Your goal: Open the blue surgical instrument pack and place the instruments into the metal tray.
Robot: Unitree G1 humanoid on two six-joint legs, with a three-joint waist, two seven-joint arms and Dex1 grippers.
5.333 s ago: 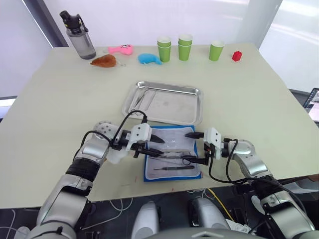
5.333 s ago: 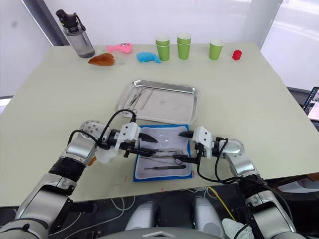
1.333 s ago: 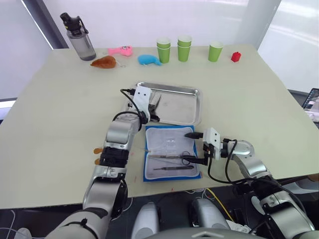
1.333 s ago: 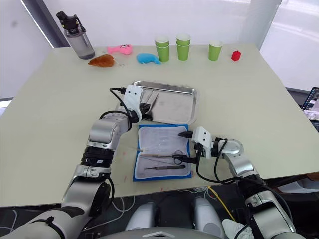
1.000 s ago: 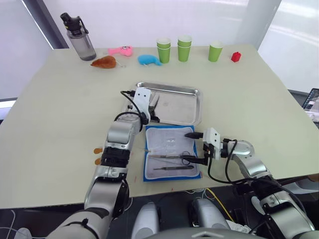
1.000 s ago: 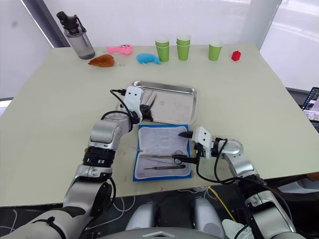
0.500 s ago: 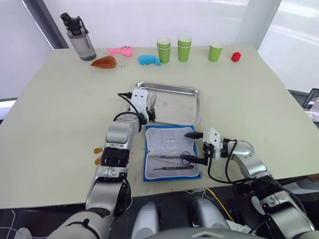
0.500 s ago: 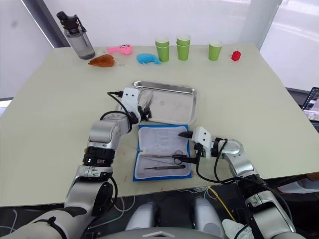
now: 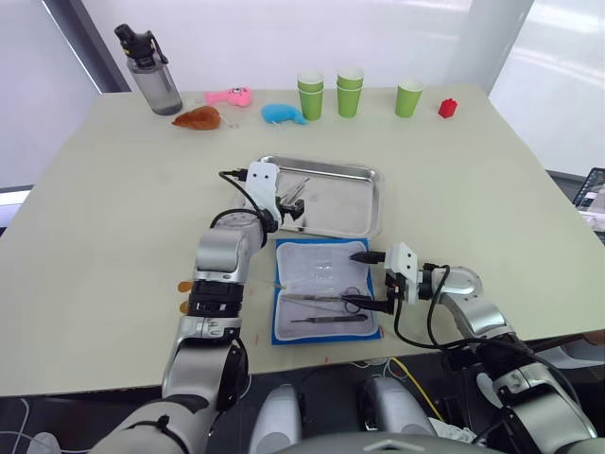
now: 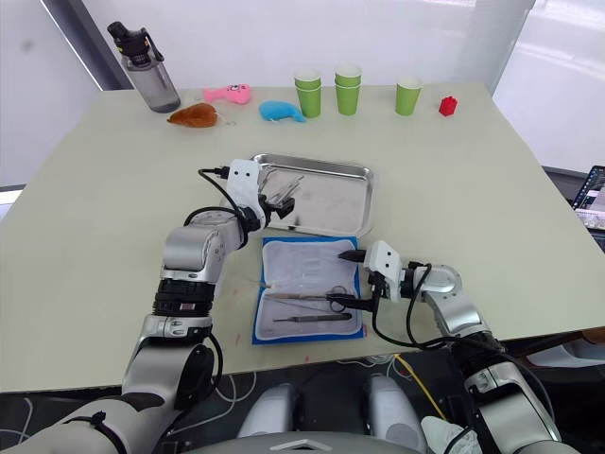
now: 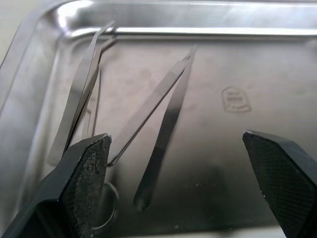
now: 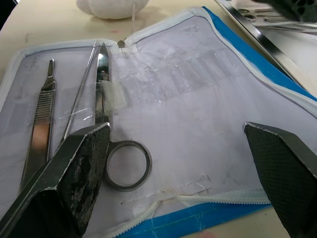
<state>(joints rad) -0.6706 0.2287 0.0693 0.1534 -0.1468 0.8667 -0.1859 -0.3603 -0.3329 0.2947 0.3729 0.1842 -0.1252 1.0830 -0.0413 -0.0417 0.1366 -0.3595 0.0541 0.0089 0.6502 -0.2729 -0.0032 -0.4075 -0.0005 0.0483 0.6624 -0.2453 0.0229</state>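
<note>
Beige table (image 9: 104, 218): left gripper (image 9: 295, 206) partly hides metal tray (image 9: 359, 203).

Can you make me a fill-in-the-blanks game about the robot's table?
1. The flat blue fabric instrument pack lies ____, white lining up.
2. The left tool hovers over the shiny metal ____.
3. The ring-handled scissors still sit in the ____.
4. Both tools are ____.

Missing words: open; tray; pack; open
</note>
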